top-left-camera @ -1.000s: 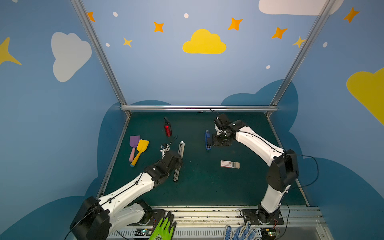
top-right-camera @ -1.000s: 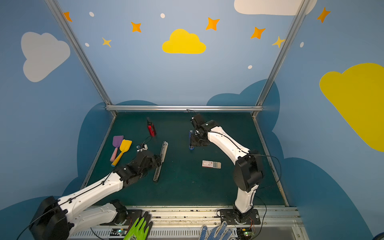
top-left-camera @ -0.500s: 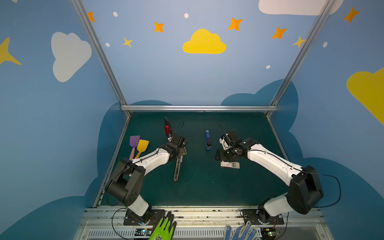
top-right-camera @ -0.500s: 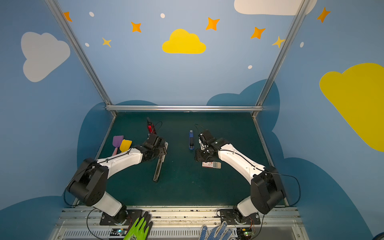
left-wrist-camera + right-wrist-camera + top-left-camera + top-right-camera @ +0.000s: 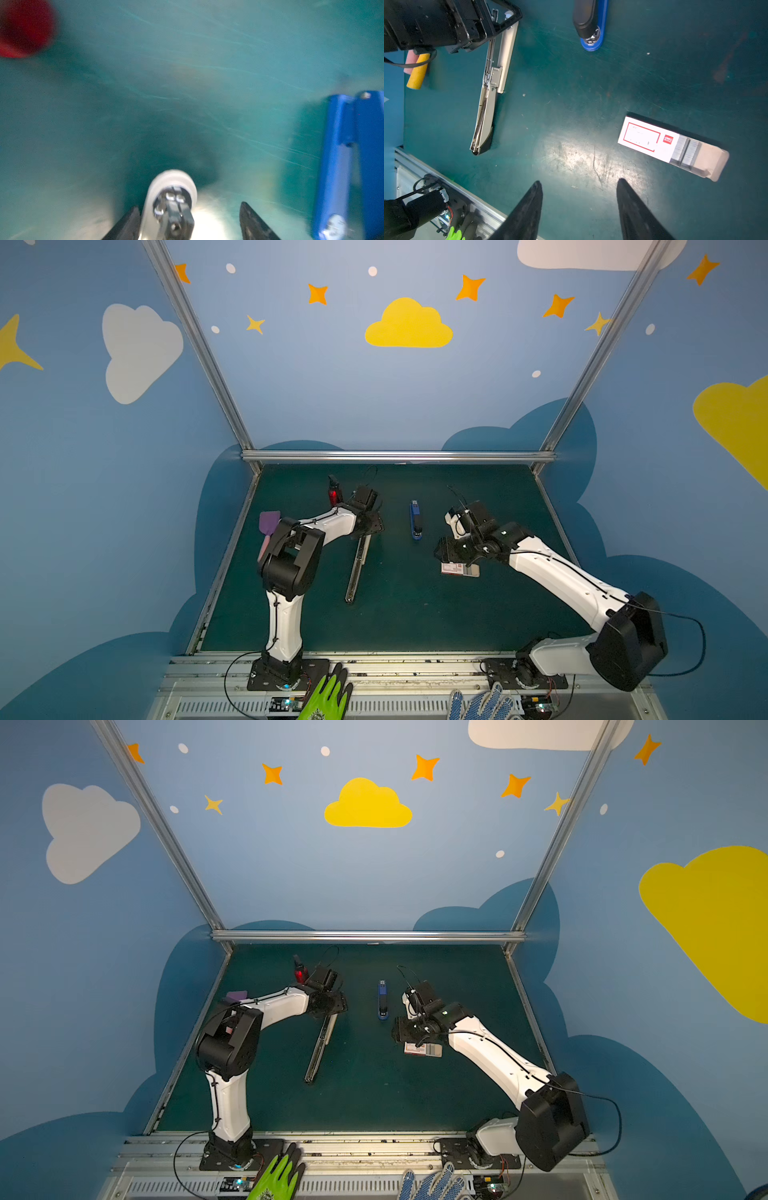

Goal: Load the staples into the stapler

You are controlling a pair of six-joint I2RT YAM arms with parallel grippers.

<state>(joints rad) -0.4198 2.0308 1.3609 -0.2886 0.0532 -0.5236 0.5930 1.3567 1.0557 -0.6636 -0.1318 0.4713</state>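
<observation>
Obs: right claw [image 5: 579, 182] has its jaws apart, with only bare mat [image 5: 571, 149] between them. The staple box [image 5: 645, 137] lies flat just beside the fingertips, off their line. Its tray [image 5: 710, 160] is slid part-way out, and the staples [image 5: 685, 150] show as grey strips at the sleeve mouth.

Risk 1: the box is light card, loose on the mat. An off-centre descent probably shoves it or pushes the tray shut instead of pinching a strip. The strips sit low, so thick fingertips may jam on the tray walls or snap a strip.

Next out from this claw: blue stapler [image 5: 591, 27], closed.

Risk 2: the wrong stapler is chosen.

Farther: long stapler [image 5: 488, 104], opened flat with its channel exposed, is my guess at the target. The left claw [image 5: 189, 205] straddles its far end, jaws apart, not clamped. That view is blurred, so contact is unclear.

Risk 3: unpinned, the stapler pivots when a strip is pushed in.
</observation>
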